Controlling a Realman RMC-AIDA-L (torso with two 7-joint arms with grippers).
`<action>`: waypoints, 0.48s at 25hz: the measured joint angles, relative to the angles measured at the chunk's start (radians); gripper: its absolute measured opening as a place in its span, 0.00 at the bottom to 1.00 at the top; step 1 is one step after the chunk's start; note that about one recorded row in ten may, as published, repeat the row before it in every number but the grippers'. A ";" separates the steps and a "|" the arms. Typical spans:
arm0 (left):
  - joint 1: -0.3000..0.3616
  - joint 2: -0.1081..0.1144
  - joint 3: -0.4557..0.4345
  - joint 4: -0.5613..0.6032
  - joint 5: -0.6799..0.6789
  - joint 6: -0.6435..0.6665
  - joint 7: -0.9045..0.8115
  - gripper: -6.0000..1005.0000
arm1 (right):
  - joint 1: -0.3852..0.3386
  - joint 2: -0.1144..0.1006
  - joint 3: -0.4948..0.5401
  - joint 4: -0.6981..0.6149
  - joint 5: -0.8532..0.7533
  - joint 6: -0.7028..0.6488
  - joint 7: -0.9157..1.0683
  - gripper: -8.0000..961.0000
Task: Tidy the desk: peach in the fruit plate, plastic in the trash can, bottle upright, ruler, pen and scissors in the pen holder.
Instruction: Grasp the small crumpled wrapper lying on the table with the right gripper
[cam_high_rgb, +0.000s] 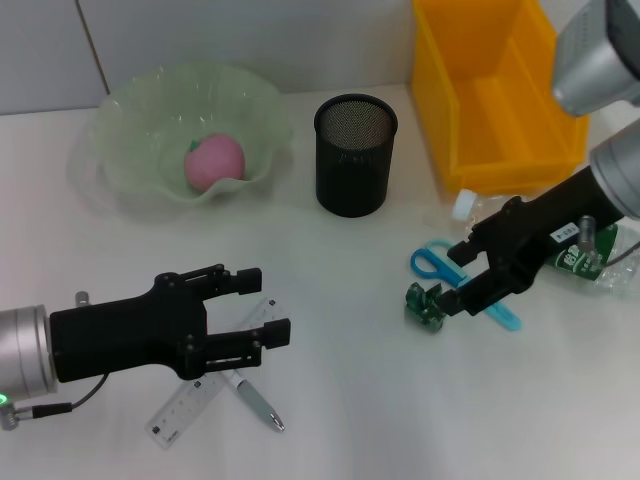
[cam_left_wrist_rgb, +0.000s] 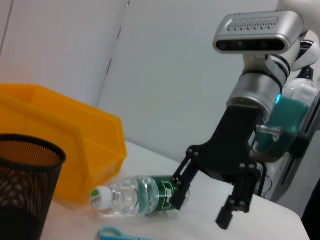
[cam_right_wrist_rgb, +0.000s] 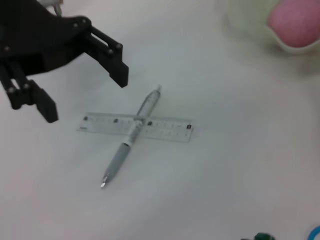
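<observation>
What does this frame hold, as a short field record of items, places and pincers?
peach: in the fruit plate
pen holder: upright, nothing seen inside
bottle: lying on its side by the yellow bin
scissors: flat on desk, under right pincer
pen: lying across ruler
left pincer: open, above ruler
right pincer: open

Both arms are showing silver cylindrical links ending in matte black grippers, left gripper (cam_high_rgb: 262, 305) and right gripper (cam_high_rgb: 462, 276). A green light is glowing near the left wrist; a white label is sitting on the right gripper's body.
</observation>
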 joint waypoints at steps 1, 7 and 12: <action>0.001 0.002 -0.002 -0.001 0.004 0.000 0.000 0.80 | 0.004 0.005 -0.003 -0.001 -0.010 0.008 -0.001 0.78; 0.005 0.017 -0.004 -0.002 0.023 0.001 -0.009 0.80 | 0.029 0.018 -0.087 0.020 -0.050 0.084 0.004 0.78; -0.004 0.036 -0.003 0.002 0.063 0.017 -0.038 0.80 | 0.036 0.019 -0.157 0.033 -0.075 0.138 0.018 0.78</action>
